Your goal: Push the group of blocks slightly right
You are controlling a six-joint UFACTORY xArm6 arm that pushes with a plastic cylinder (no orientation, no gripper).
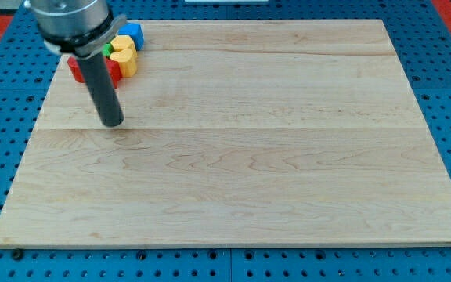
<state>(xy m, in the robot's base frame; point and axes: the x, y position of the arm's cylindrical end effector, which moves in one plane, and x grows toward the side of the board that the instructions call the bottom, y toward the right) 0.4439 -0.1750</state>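
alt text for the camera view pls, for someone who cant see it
My tip rests on a wooden board, below a tight cluster of red, yellow, green and blue blocks at the view's top left, not touching them.

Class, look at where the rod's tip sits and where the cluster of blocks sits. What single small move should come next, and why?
Probably slide my tip toward the view's left and then up, to reach the cluster's left side. It now rests below the red block, yellow block, green block and blue block, touching none, so it cannot push them right.
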